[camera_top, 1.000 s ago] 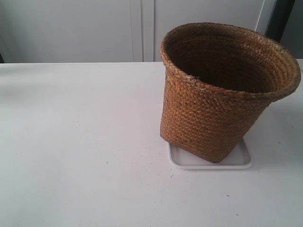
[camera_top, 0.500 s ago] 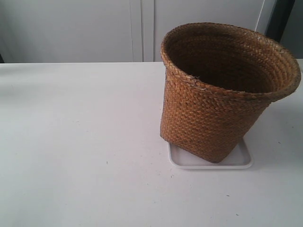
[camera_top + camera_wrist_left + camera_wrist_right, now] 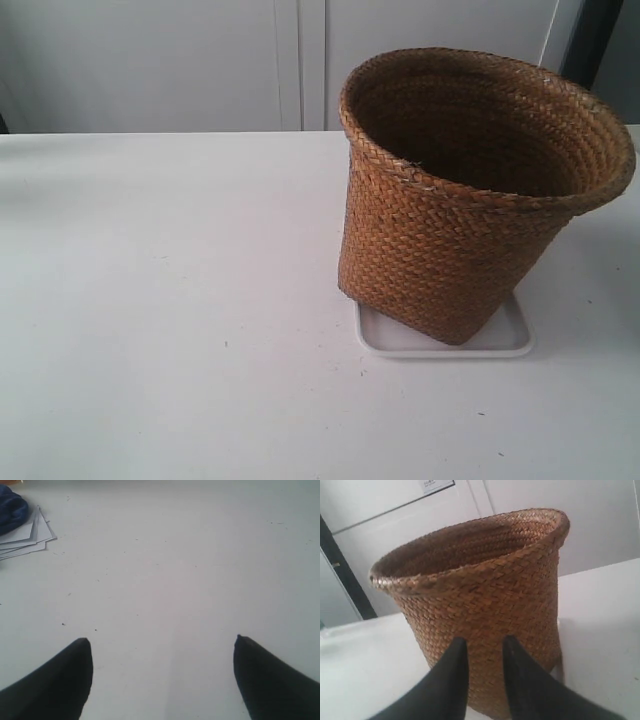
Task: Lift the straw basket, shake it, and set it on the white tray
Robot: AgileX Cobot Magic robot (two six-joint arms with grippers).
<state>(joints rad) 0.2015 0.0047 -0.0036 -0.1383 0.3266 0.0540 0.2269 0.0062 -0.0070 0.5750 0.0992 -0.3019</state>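
- Straw basket (image 3: 450,230): round, brown, woven, tapering down from a wide braided rim; dark inside; mouth up. It stands on the white tray, toward the exterior view's right.
- White tray (image 3: 512,340): shallow, rectangular, with rounded corners. The basket's base covers most of it. Only the near edge strip and both near corners show, and the basket's foot overhangs the tray's side at the view's left.
- Table (image 3: 150,300): white, matt, with a few small dark specks. It carries the tray and basket.
- Cabinet fronts (image 3: 150,60): pale panels behind the table's far edge.
- Left gripper (image 3: 161,638): two dark fingers (image 3: 60,680) spread wide with nothing between them. It is held above bare tabletop, and neither basket nor tray appears in this wrist view.
- Paper sheets (image 3: 27,537): a loose fanned stack on the table, well apart from the left gripper.
- Blue object (image 3: 10,510): dark and rounded, lying on the paper stack; cut off by the frame edge, kind not discernible.
- Right gripper (image 3: 484,639): two dark fingers (image 3: 452,680) with a narrow gap, gripping nothing. They point at the basket's (image 3: 480,580) outer wall, low on its side; contact with the weave cannot be told.
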